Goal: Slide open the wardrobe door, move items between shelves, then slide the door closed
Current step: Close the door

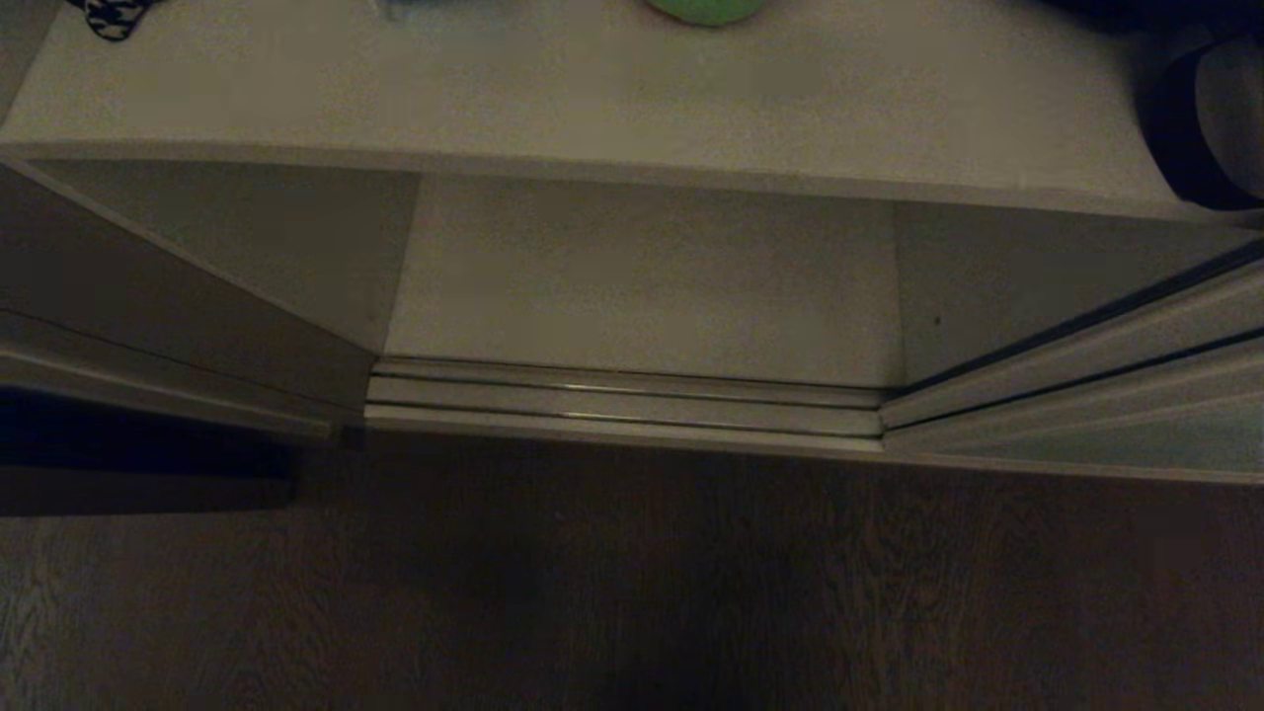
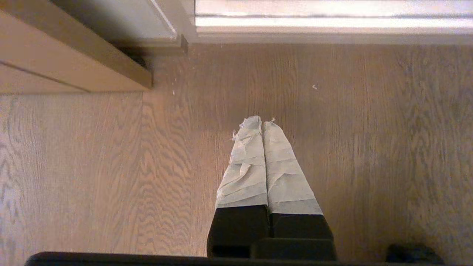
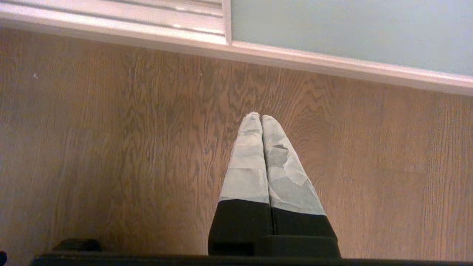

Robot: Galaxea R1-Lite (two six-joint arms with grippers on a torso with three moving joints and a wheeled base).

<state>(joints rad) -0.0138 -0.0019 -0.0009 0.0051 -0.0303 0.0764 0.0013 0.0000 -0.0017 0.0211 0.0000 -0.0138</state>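
The wardrobe stands open in the head view. A white upper shelf (image 1: 592, 89) runs across the top, and a bright green rounded item (image 1: 706, 8) sits at its far edge, cut off by the frame. Below it lies a white lower shelf (image 1: 642, 286) behind the floor rail (image 1: 622, 400). The pale grey-green sliding wardrobe door (image 1: 1136, 434) stands at the right; its panel (image 3: 351, 29) also fills a corner of the right wrist view. My left gripper (image 2: 261, 123) and right gripper (image 3: 260, 117) both hang shut and empty over the wooden floor, outside the head view.
A black-and-white patterned thing (image 1: 109, 15) lies at the shelf's far left and a dark round object (image 1: 1205, 128) at its right end. The wardrobe's side wall (image 1: 148, 286) bounds the opening on the left. Wooden floor (image 1: 632, 592) spreads in front of the rail.
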